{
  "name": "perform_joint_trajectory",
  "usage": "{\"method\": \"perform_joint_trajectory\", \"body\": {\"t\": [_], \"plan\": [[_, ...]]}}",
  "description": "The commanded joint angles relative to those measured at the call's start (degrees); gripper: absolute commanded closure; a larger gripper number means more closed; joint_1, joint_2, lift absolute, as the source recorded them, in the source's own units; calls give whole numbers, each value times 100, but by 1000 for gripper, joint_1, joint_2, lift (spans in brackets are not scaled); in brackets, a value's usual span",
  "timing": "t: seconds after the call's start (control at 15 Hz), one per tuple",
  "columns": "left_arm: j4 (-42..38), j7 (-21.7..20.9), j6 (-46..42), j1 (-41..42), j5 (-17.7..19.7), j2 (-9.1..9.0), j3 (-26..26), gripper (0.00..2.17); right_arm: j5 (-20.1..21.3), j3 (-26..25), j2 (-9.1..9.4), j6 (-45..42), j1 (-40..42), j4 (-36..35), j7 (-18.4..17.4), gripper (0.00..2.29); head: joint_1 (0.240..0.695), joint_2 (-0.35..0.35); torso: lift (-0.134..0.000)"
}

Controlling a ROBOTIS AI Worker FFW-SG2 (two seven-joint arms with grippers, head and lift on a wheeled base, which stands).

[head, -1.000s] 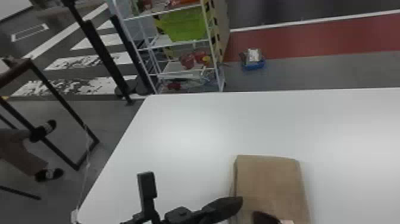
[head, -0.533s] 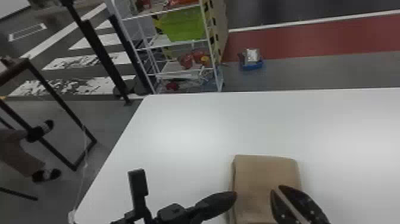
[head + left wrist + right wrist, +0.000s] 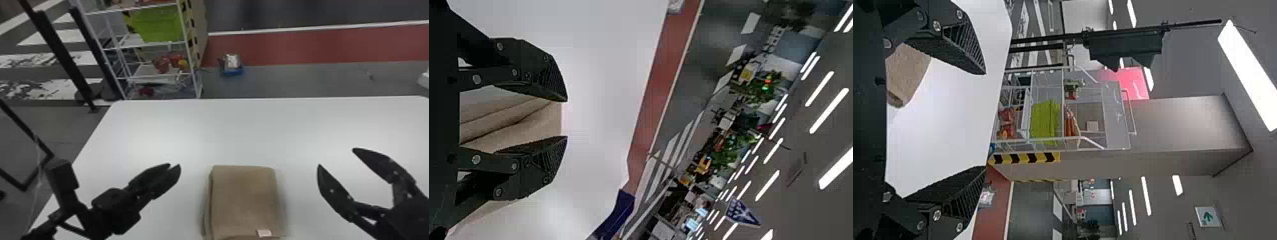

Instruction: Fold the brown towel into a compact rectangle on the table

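The head view's bottom edge cuts off the near end of the towel [image 3: 244, 198], and its sides blur; the tag [image 3: 264, 233] seems too small for me to read. My left gripper [image 3: 174, 166] and right gripper [image 3: 336, 157] each hide part of the cloth in their wrist views.

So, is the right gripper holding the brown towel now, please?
No, the right gripper is open, and white tabletop shows between it and the towel.
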Motion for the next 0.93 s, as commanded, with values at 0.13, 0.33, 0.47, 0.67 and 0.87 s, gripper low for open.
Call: {"method": "perform_joint_trajectory", "body": {"t": [0.13,0.33,0.47,0.67,0.87], "plan": [[279,657,-1952,-94,-399,-24,-522,2,-124,-653,5,1084,-541,-276,102,107,695,139,-123],[780,1369,-3446,-102,-1084,-24,-1277,2,-80,-556,5,961,-760,-285,5,107,695,99,-123],[859,1685,-3569,-94,-1304,-24,-1515,2,8,-433,5,680,-787,-109,-267,97,695,91,-123],[938,2177,-3253,-94,-1673,-24,-1682,2,-141,-503,5,803,-760,-39,-548,97,695,74,-123],[1097,2274,-3463,-76,-1700,-24,-1682,12,-317,-618,5,487,-602,172,-768,97,695,59,-123]]}}
